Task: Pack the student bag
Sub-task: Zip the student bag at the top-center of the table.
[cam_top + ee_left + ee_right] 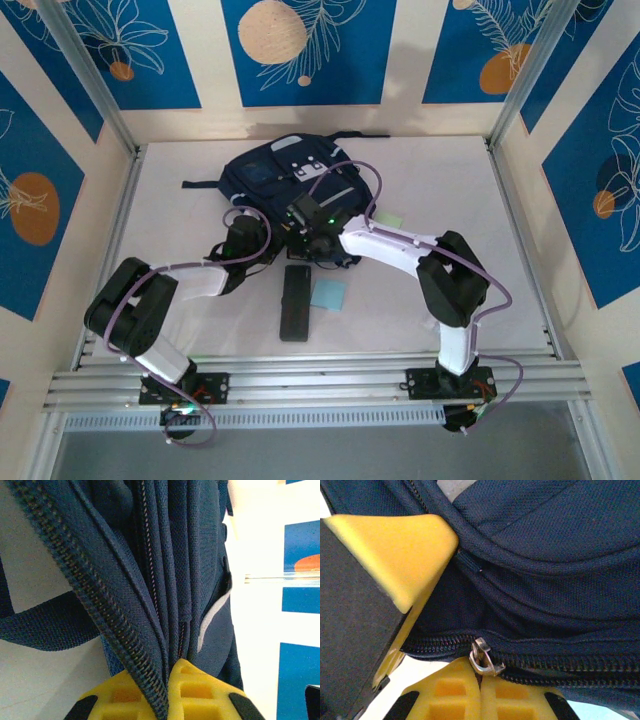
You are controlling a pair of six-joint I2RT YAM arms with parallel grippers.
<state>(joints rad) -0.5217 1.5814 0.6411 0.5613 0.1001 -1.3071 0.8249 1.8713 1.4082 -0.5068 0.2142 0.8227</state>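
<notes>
Left gripper (167, 692) is clamped shut on the toothed zip edge of the student bag (195, 555), with coarse woven navy mesh bunching in long folds above the ribbed yellow fingers (200, 697). From the top view, that big, soft, dark navy fabric backpack sits centre-back on the white table (450, 200). Just in front lie 1 long black rectangular case (295, 302) and 1 flat pale-blue square notepad (327, 293), both unpacked. Right gripper (481, 680) is pinched together on the small silver metal zip pull (482, 657). Further right lies 1 pale-green paper slip (390, 218). My read: early days, zip work in hand, 3 items left.
</notes>
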